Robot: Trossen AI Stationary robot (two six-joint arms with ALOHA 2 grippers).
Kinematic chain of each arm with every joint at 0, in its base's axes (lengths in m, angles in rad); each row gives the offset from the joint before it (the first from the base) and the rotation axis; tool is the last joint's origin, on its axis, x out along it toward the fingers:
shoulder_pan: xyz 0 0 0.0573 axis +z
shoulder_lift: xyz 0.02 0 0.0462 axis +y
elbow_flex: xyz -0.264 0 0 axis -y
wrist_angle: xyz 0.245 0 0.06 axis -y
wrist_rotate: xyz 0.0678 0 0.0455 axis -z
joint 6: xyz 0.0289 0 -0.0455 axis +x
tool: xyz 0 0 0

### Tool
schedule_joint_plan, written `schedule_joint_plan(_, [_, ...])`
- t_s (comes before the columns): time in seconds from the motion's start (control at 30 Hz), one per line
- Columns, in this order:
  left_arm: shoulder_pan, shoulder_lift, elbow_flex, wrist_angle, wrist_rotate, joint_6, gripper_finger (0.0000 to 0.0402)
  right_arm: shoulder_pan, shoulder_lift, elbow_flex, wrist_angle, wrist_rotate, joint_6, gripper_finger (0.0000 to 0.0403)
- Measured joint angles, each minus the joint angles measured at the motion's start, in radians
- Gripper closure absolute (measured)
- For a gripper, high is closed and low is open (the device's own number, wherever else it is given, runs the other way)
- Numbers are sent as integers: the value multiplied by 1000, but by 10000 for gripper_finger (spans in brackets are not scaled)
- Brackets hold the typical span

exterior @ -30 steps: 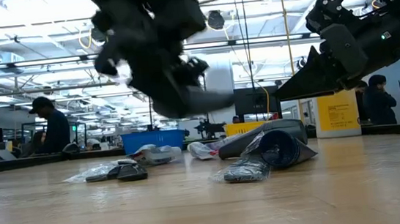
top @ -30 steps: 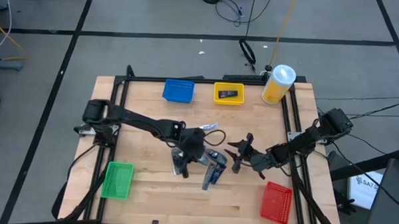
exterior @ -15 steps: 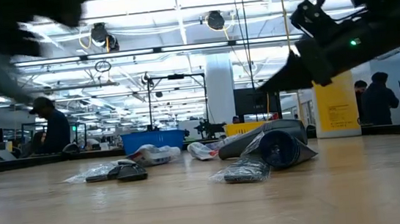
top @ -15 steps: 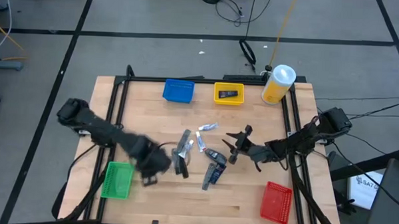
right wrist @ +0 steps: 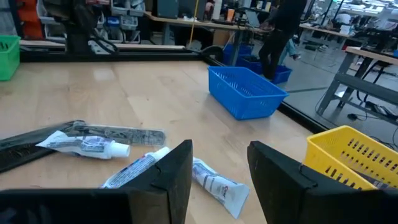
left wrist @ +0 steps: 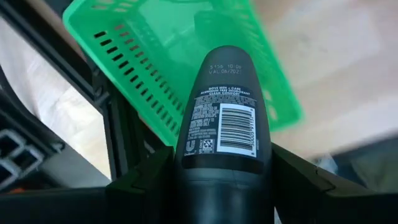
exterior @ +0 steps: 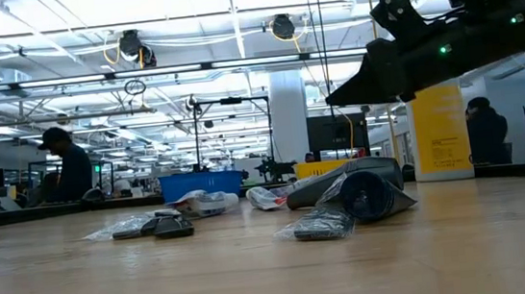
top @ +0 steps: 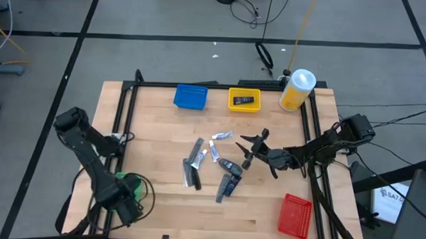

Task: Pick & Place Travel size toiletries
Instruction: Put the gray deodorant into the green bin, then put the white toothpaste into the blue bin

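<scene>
My left gripper (top: 123,199) is at the table's near left corner, over the green bin (top: 130,182), and is shut on a dark roll-on bottle (left wrist: 224,106) with a barcode label. Several other toiletries lie flat at mid-table: dark sachets (top: 194,163), dark tubes (top: 229,181) and white tubes (top: 216,144). The white tubes (right wrist: 87,147) also show in the right wrist view. My right gripper (top: 249,148) hangs open above the right side of this group, touching nothing. In the low view it (exterior: 339,93) is well above the pile (exterior: 349,194). My left gripper pinches the dark bottle between its two fingers (left wrist: 146,183), which press the opposite sides of the body just below the label (left wrist: 221,163). The fingers point down from above. The bottle sticks out along them, rounded end toward the green bin (left wrist: 180,56), lifted clear.
A blue bin (top: 190,97), a yellow bin (top: 244,100) with a dark item inside and a big yellow bottle (top: 297,89) stand along the far edge. A red bin (top: 293,214) sits near right. A black frame rims the table. Bare wood lies along the near edge.
My left arm has swung fast from the pile at mid-table toward the near left corner, carrying the dark bottle, and now hangs over the green bin. My right gripper has drifted a little toward the table's left and far side, over the toiletries, staying open.
</scene>
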Motion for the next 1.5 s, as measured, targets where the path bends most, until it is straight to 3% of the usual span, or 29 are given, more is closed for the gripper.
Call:
schedule_joint_plan(0.37, [42, 1, -253, 147, 64, -95, 188, 3, 0, 0, 16, -104, 30, 257])
schedule_joint_plan(0.83, [97, -3, -299, 154, 63, 13, 113, 3, 0, 0, 13, -104, 31, 257])
schedule_joint_plan(1.0, [131, -85, -274, 101, 74, 67, 100, 3, 0, 0, 12, -104, 31, 257])
schedule_joint_plan(1.1, [150, -170, -224, 83, -25, 64, 100, 3, 0, 0, 12, -105, 31, 257])
schedule_joint_plan(1.17, [157, -223, -187, 95, -144, 77, 103, 3, 0, 0, 12, -104, 31, 257])
schedule_joint_plan(1.37, [164, -310, -154, 254, -757, 412, 124, 3, 0, 0, -13, -105, 34, 257])
schedule_joint_plan(1.43, [193, -313, -169, 340, -829, 599, 130, 3, 0, 0, -36, -106, 56, 257])
schedule_joint_plan(1.5, [250, -303, -197, 437, -815, 809, 135, 3, 0, 0, -72, -112, 91, 257])
